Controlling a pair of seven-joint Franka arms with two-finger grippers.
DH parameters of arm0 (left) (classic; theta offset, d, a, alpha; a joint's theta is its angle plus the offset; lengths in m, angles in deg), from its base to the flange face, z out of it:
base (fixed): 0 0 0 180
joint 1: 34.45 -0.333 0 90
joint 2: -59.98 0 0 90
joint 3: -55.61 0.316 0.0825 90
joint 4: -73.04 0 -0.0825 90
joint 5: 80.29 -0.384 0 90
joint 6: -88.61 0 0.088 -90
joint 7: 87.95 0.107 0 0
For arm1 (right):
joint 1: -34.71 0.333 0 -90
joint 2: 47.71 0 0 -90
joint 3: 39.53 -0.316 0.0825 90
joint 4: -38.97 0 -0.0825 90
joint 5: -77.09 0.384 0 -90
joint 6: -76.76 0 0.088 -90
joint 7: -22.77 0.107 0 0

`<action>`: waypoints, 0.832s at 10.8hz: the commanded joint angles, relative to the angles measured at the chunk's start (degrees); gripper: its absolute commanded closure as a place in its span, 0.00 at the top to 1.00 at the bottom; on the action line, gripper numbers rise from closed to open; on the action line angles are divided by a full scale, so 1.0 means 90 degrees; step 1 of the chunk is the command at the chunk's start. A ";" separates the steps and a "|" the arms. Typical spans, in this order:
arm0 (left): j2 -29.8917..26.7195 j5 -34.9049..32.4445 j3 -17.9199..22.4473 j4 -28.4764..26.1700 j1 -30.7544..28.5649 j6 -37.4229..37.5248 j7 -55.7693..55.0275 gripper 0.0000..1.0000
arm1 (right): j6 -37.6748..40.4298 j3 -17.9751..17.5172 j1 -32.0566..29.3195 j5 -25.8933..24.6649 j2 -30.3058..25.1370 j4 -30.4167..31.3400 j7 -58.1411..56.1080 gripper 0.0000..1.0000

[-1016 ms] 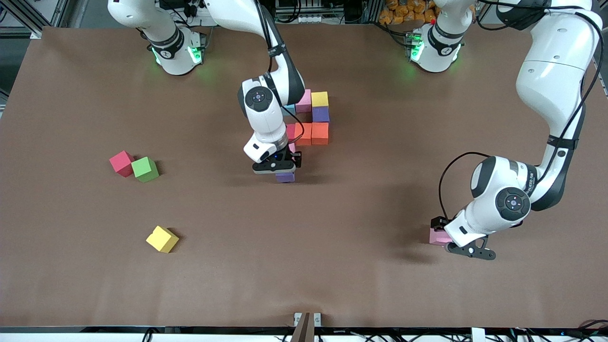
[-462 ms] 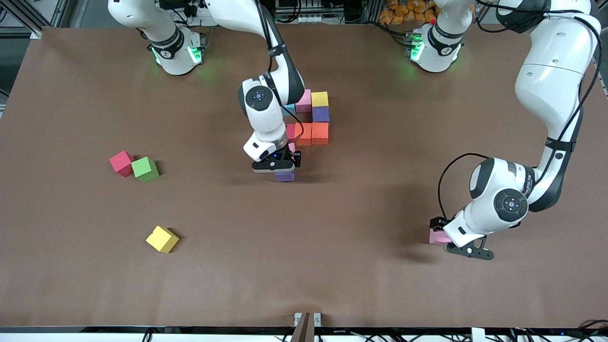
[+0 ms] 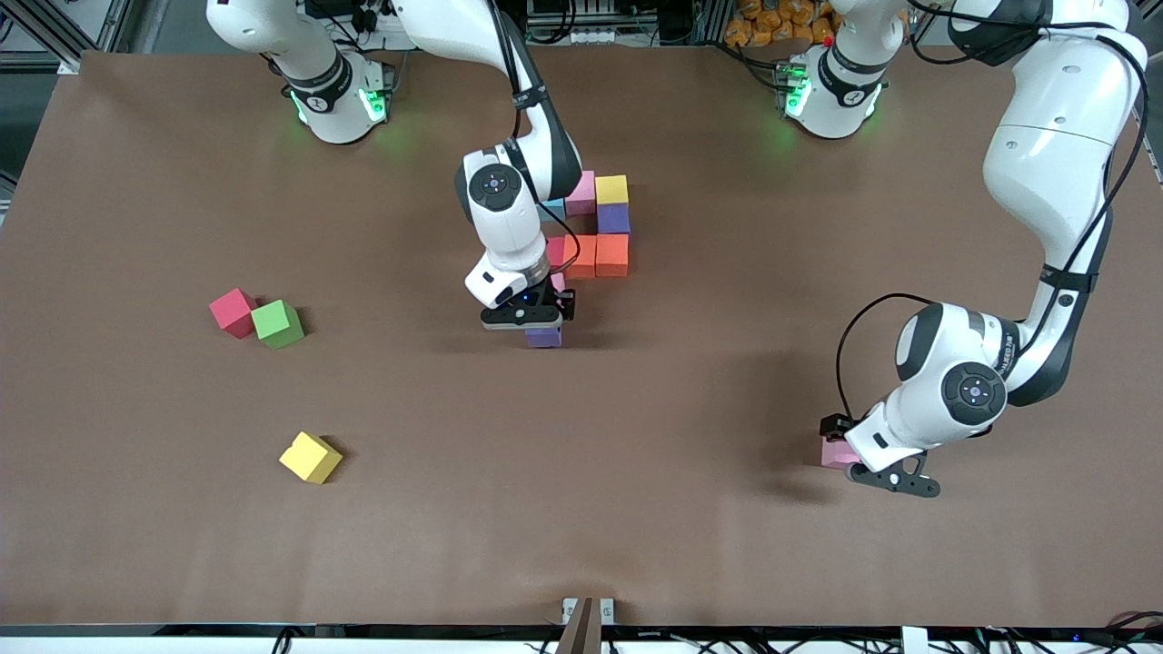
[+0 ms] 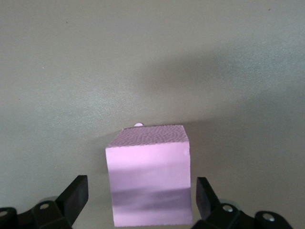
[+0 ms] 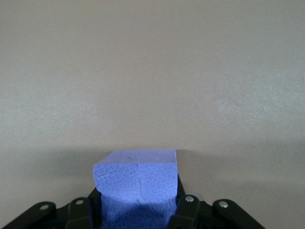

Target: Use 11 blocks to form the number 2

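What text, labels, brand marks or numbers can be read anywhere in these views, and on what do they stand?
"FRANKA…": light lettering on the left arm's dark band near the wrist, too small to read with certainty.
The blocks, the table and both wrist views bear no text, label or number.

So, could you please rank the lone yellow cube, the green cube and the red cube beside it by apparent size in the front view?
1. Yellow cube, slightly largest, though it is nearest the camera.
2. Green cube and red cube: alike, no ranking.
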 commanded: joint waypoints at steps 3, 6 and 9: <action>0.0077 -0.0150 -0.0031 0.0031 0.0025 -0.0068 0.0115 0.96 | -0.0173 -0.0091 0.0063 0.0249 0.0056 0.0097 0.0072 0.27; 0.0116 -0.0140 -0.0031 0.0041 0.0025 -0.0068 0.0095 0.95 | -0.0183 -0.0179 0.0024 0.0259 0.0106 0.0097 0.0072 0.27; 0.0116 -0.0140 -0.0031 0.0041 0.0035 -0.0068 0.0095 0.91 | -0.0261 -0.0218 0.0014 0.0289 0.0164 0.0097 0.0072 0.27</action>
